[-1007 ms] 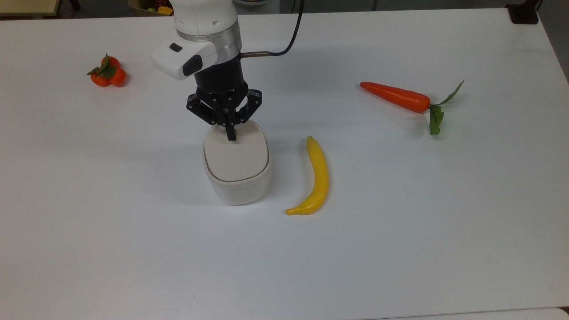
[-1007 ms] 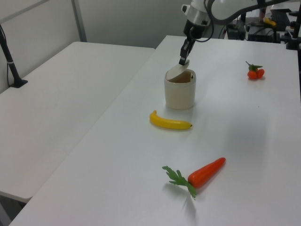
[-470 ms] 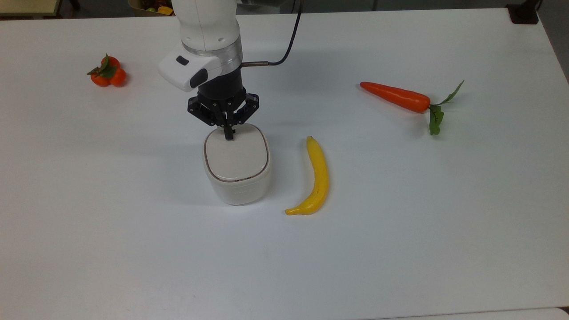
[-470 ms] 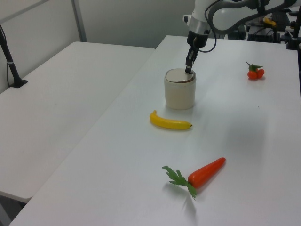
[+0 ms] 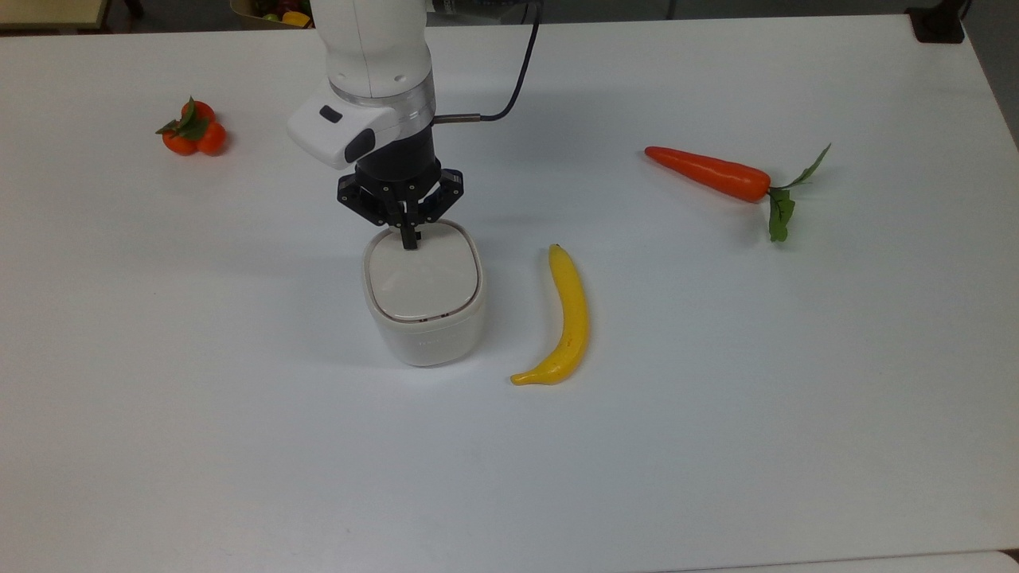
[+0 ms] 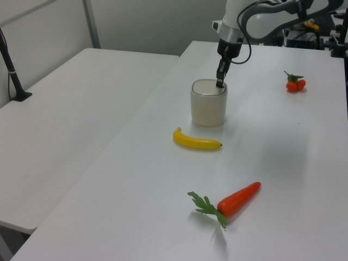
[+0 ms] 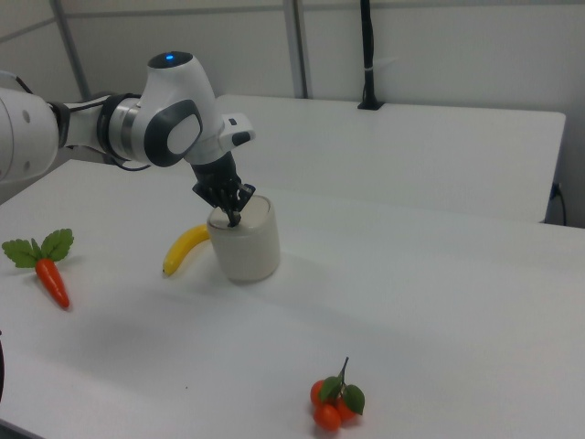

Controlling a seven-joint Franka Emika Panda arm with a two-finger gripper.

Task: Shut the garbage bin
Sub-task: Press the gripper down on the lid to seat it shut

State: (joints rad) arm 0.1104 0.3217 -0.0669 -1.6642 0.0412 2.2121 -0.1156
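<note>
The garbage bin (image 5: 426,338) (image 6: 209,109) (image 7: 249,249) is a small white rounded-square tub standing near the table's middle. Its flat beige lid (image 5: 422,274) lies level inside the rim. My gripper (image 5: 410,239) (image 6: 219,84) (image 7: 234,219) points straight down with its black fingers pressed together, the tips resting on the lid's far edge in the top view. The tips pinch nothing on the lid.
A yellow banana (image 5: 567,318) lies just to the bin's right in the top view. A carrot (image 5: 712,175) lies at the top view's far right, and small oranges with leaves (image 5: 193,131) at its upper left. A second white table (image 6: 65,109) adjoins on the left view's left.
The lid, tilted up at its far edge a second ago, has come down flat into the bin's rim. My gripper has lowered with it and stayed shut.
</note>
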